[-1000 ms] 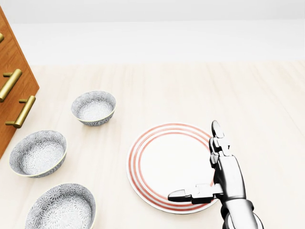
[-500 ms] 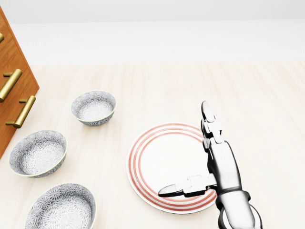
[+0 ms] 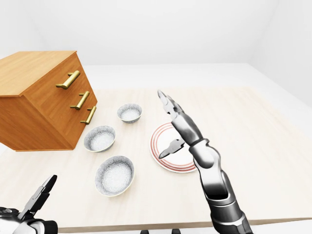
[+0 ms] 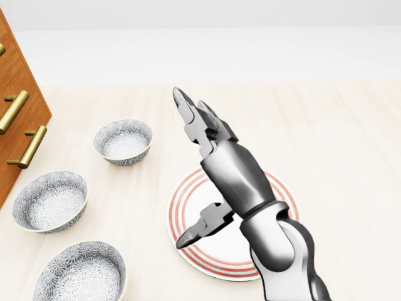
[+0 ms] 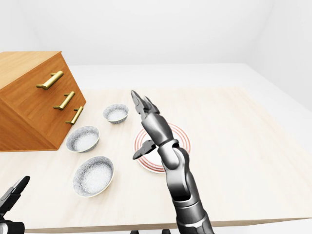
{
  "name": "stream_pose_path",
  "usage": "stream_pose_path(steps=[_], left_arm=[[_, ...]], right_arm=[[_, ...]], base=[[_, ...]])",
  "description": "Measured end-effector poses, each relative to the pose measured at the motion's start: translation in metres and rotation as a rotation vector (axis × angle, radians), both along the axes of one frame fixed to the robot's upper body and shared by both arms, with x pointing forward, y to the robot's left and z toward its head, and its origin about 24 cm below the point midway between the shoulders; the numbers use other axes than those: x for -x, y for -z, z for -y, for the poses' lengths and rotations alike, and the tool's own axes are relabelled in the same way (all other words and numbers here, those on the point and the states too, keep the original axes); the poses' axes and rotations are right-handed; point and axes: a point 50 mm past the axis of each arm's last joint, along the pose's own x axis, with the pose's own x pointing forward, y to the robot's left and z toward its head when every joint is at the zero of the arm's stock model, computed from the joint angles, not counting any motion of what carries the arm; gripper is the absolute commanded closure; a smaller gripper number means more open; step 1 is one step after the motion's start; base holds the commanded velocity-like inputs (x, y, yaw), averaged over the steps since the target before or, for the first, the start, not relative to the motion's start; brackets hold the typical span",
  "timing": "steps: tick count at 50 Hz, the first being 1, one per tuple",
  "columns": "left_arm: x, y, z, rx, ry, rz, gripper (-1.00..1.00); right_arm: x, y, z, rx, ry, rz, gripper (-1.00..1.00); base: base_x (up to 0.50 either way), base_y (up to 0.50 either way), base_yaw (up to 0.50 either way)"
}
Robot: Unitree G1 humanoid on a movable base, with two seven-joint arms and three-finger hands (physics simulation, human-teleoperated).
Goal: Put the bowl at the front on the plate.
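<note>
Right hand (image 4: 207, 169) hangs above the plate (image 4: 188, 207) at the centre of the head view, its two long fingers (image 4: 188, 110) stretched toward the upper left and its thumb splayed down over the plate's left rim, holding nothing. Left hand (image 3: 36, 200) shows only in the lower left corner of the left-eye and right-eye views, fingers apart and empty, at the table's (image 4: 338, 125) near edge.

That plate is white with red rings round its rim and has nothing on it. Three bowls stand in a line down the left side of the head view, all empty and each well apart from the plate. The bowl at the front (image 4: 81, 273) sits at the lower left, partly cut by the frame's bottom edge; it is round, with a grey-and-white flowery pattern inside and out. A middle bowl (image 4: 50, 202) and a far bowl (image 4: 123, 142) look alike. A wooden drawer chest (image 3: 44, 100) with brass handles stands at the left.
</note>
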Motion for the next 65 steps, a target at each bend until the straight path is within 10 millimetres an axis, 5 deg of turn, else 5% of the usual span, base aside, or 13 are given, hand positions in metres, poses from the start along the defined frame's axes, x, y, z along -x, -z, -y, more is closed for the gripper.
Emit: stream_pose_path(steps=[10,23,65], left_arm=[[0.000,-0.001,0.000,-0.002,0.001,0.001,-1.00],[-0.001,-0.002,-0.001,-0.003,0.002,0.009,-1.00],[-0.001,-0.003,-0.001,-0.005,0.001,0.017,-1.00]], right_arm=[[0.004,-0.008,-0.023,0.361,-0.020,0.023,-1.00],[0.004,-0.008,-0.027,0.710,0.115,-0.021,-1.00],[0.025,-0.001,-0.043,0.881,0.225,0.003,-1.00]], base=[[0.00,0.00,0.00],[0.00,0.00,0.00],[0.00,0.00,0.00]])
